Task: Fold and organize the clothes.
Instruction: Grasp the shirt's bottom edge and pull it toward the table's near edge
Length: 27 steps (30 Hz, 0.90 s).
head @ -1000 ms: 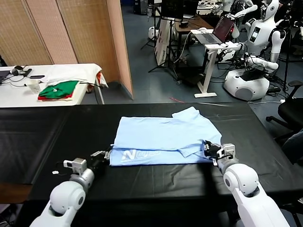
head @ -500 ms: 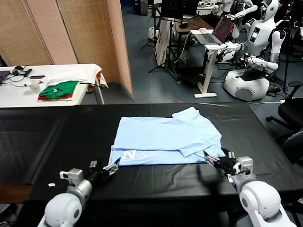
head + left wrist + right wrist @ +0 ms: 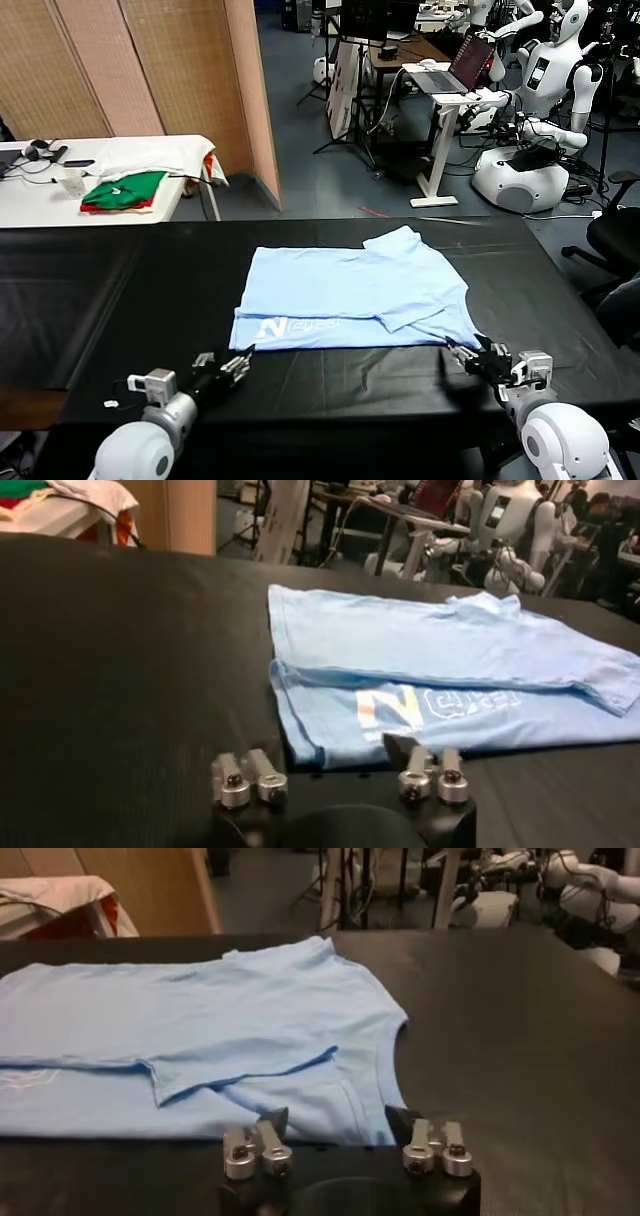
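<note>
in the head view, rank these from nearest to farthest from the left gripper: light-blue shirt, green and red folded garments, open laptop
1. The light-blue shirt, on the black table just ahead of the left gripper, its lettered corner closest.
2. The green and red folded garments, on the white table farther back on the left.
3. The open laptop, on a stand in the far background to the right.

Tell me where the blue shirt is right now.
In the head view the blue shirt lies flat in the middle of the black table. Its near edge sits just beyond the left gripper and the right gripper.
</note>
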### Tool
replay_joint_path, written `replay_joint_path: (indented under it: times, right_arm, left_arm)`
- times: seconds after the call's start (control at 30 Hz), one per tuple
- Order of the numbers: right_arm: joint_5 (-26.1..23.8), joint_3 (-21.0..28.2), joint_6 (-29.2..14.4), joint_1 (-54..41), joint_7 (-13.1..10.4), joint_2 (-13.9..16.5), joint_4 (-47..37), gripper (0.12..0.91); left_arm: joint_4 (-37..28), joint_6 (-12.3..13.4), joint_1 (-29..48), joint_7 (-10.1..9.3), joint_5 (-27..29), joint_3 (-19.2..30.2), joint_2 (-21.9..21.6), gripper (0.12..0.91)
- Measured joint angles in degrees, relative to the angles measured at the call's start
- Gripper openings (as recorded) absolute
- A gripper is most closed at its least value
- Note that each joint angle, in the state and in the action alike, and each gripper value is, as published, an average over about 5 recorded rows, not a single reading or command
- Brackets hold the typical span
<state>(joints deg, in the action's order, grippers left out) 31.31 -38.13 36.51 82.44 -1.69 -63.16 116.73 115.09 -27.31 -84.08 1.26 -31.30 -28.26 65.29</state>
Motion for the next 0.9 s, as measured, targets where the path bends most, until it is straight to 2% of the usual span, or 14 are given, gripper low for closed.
replay_joint_path:
  times: [0.07, 0.17, 0.27, 0.4, 0.6, 0.9]
  right_arm:
    - [0.94, -0.07, 0.69, 0.20, -0.37, 0.51, 0.54, 0.140]
    - [3.01, 0.03, 2.84, 0.59, -1.66, 1.45, 1.69, 0.140]
    - [5.11, 0.38, 5.11, 1.26, -3.30, 2.67, 3.20, 0.140]
    - [5.90, 0.80, 5.63, 2.43, -4.32, 4.42, 5.13, 0.140]
    - [6.48, 1.62, 5.65, 3.51, -3.91, 6.46, 6.17, 0.140]
    - [6.57, 3.50, 5.68, 5.22, -2.69, 8.87, 7.20, 0.140]
  left_arm:
    - [0.07, -0.13, -0.20, -0.13, 0.16, -0.05, -0.25, 0.238]
    - [0.56, -0.47, -0.78, -0.68, 0.99, -0.30, -0.83, 0.149]
    - [1.47, -1.02, -1.75, -1.62, 2.26, -0.84, -1.84, 0.148]
    - [3.42, -1.90, -3.81, -2.67, 4.23, -2.08, -3.78, 0.146]
    - [7.61, -2.94, -8.97, -3.87, 7.35, -4.62, -5.73, 0.146]
    - [13.00, -4.05, -18.23, -4.74, 9.30, -7.75, -4.04, 0.146]
